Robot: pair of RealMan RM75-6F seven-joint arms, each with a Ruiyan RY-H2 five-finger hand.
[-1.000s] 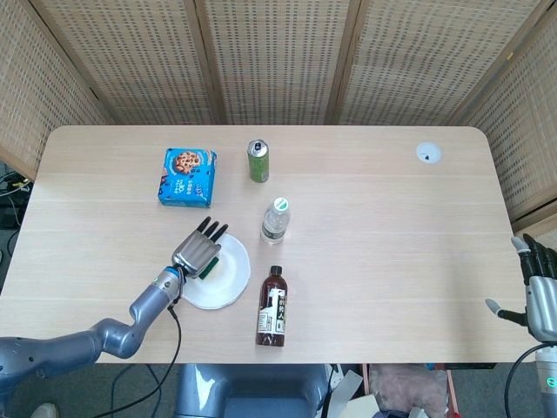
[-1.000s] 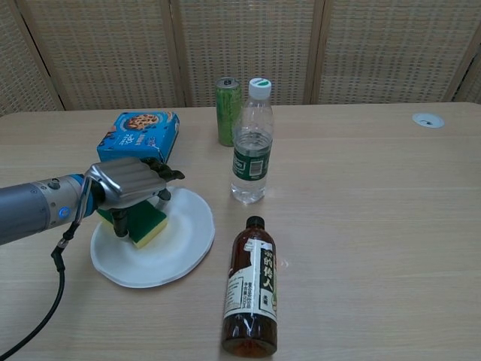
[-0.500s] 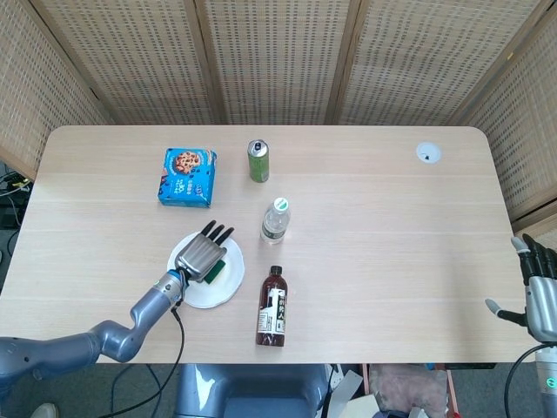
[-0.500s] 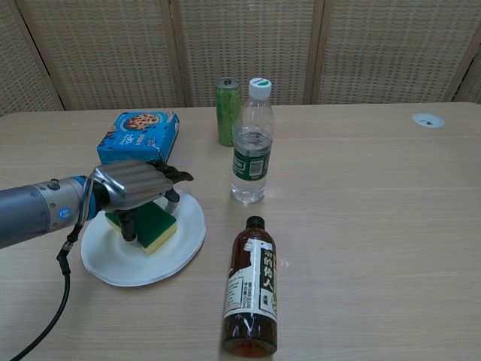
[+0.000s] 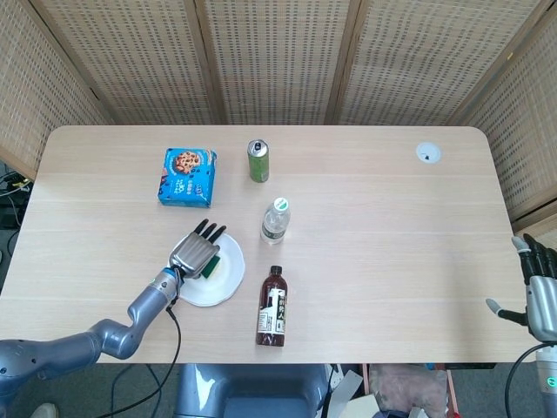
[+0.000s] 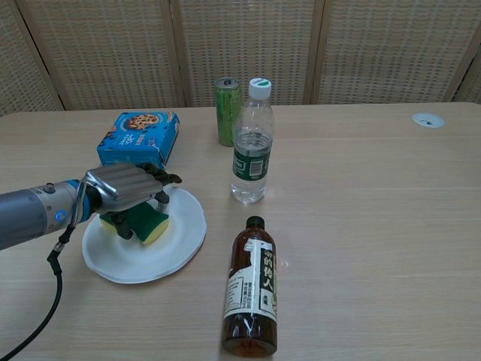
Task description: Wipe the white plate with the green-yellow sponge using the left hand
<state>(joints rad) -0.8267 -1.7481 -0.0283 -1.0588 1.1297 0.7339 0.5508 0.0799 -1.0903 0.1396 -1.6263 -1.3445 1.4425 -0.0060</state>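
The white plate point(image 5: 224, 279) point(image 6: 173, 248) lies near the table's front left. On it sits the green-yellow sponge point(image 5: 213, 266) point(image 6: 152, 222), green side up and yellow underneath. My left hand point(image 5: 197, 251) point(image 6: 124, 188) presses down on the sponge from above, thumb and a finger at its sides and gripping it. Most of the sponge is hidden under the hand in the head view. My right hand point(image 5: 540, 292) hangs off the table's right edge, fingers spread and empty; the chest view does not show it.
A dark tea bottle point(image 5: 271, 307) point(image 6: 252, 289) lies just right of the plate. A clear water bottle point(image 5: 275, 220) point(image 6: 251, 143) and a green can point(image 5: 258, 161) point(image 6: 228, 101) stand behind it. A blue cookie box point(image 5: 187, 177) point(image 6: 138, 137) lies behind the plate.
My left hand slid the sponge right across the plate, then back left and a little farther away. The plate shifted slightly left. The right hand stayed still.
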